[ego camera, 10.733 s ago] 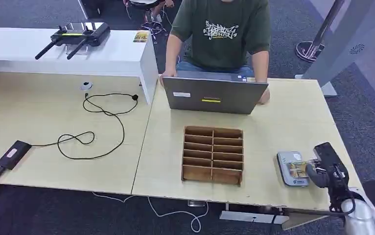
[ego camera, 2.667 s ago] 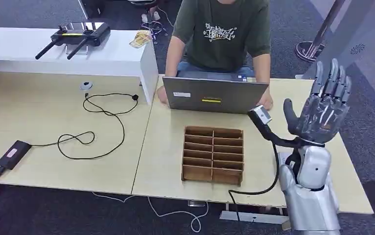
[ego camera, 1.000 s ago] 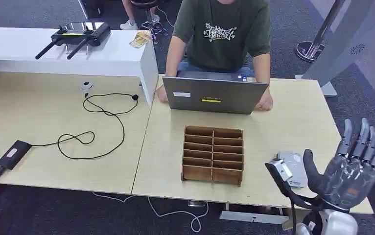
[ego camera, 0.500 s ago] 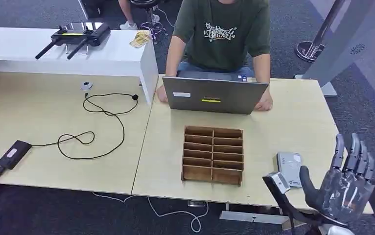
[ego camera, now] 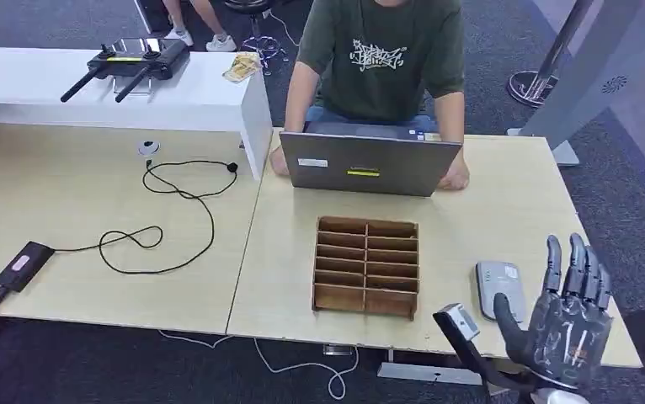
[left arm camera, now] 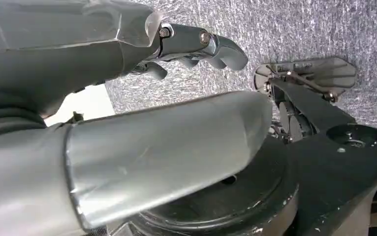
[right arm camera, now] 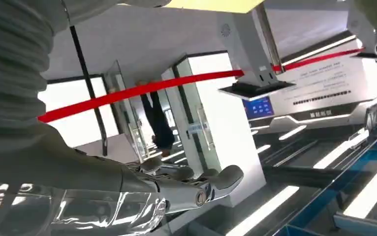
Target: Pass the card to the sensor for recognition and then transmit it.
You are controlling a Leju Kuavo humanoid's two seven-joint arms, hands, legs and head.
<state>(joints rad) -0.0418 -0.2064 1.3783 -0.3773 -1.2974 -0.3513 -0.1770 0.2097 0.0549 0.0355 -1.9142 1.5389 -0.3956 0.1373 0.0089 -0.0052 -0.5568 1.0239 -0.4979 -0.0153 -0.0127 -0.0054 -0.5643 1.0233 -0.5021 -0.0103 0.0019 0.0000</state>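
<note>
Right hand [ego camera: 565, 324] up at the near right corner of the table [ego camera: 504, 220], palm facing away from the camera, fingers [ego camera: 573, 266] straight and spread, nothing in it. Same hand in the right wrist view [right arm camera: 176, 189], fingers stretched out flat, empty. Just beside its thumb, on the tabletop, the grey sensor [ego camera: 496, 286], lying flat near the table's front edge. No card on top of the sensor. Left hand [left arm camera: 196, 49] in the left wrist view, hanging over grey carpet, fingers extended, nothing visibly gripped.

Mid-table, a wooden compartment rack [ego camera: 367, 266], to the left of the sensor and apart from it. Behind the rack, a grey laptop [ego camera: 368, 164], lid up, with a person in a green T-shirt [ego camera: 380, 59] seated at it, a hand at each side. On the left table, a looping black cable [ego camera: 176, 219] and a black power brick [ego camera: 23, 264]. On the white shelf, a black controller [ego camera: 134, 61].
</note>
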